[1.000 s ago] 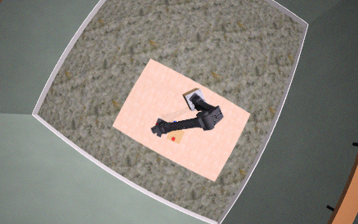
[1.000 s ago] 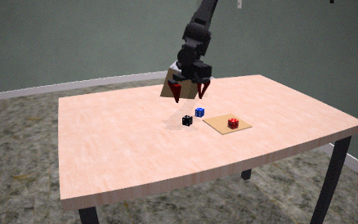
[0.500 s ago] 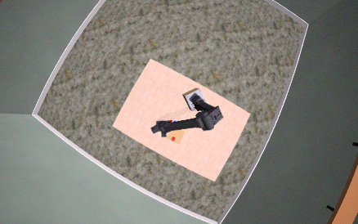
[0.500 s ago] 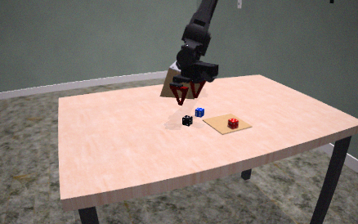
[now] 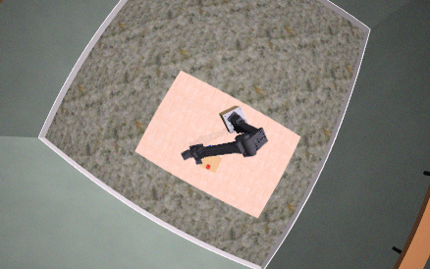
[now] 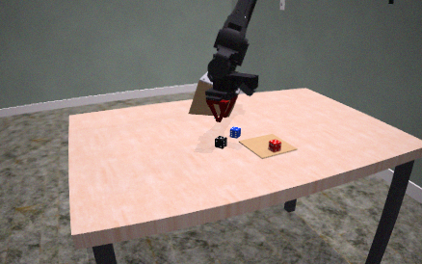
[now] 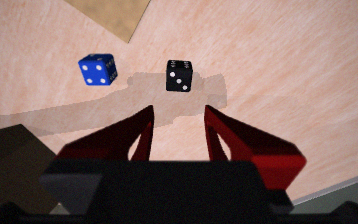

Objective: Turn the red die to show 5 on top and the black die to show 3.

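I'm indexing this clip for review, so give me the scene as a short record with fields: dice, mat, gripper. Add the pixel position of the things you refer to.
red die [image 5: 208, 167] [image 6: 275, 145]: on the mat [image 5: 216, 163] [image 6: 257, 147] [image 7: 117, 17]
black die [image 6: 221, 142] [image 7: 179, 77]: on the table [image 5: 162, 123] [image 6: 120, 169] [image 7: 280, 50], off the mat
blue die [image 5: 210, 145] [image 6: 235, 132] [image 7: 97, 70]: on the table, off the mat, apart from the black die
gripper [image 6: 224, 118] [image 7: 179, 111]: partly open above the table, nothing between its fingers
black die placement: not yet as required

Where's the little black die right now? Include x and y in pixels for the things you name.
In the exterior view, the black die [image 6: 221, 142] [image 7: 179, 77] sits on the table [image 6: 140, 164], left of the mat [image 6: 255, 148], beside the blue die [image 6: 235, 132] [image 7: 97, 70].
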Available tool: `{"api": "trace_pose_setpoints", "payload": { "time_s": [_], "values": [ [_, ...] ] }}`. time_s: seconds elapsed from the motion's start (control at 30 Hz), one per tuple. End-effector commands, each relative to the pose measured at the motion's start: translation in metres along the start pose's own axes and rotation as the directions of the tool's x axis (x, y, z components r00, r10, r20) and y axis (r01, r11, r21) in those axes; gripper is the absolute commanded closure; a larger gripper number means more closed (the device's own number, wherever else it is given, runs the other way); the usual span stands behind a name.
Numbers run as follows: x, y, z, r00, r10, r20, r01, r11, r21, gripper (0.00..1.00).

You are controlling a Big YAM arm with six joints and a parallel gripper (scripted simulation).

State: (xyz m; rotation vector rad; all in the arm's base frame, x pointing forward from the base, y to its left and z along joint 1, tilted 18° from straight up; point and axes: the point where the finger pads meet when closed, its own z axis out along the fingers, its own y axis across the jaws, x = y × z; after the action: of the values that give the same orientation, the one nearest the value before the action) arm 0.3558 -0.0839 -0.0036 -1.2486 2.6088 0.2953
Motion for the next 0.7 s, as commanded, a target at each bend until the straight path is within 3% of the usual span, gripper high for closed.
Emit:
{"api": "trace_pose_setpoints", "payload": {
  "time_s": [0.0,0.67],
  "values": [
    [0.0024,-0.008,-0.002,1.0,-0.008,0.012,0.008,1.0,0.019,0.56],
    [0.0025,-0.008,-0.002,1.0,0.001,0.012,-0.001,1.0,0.019,0.56]
  ]
}}
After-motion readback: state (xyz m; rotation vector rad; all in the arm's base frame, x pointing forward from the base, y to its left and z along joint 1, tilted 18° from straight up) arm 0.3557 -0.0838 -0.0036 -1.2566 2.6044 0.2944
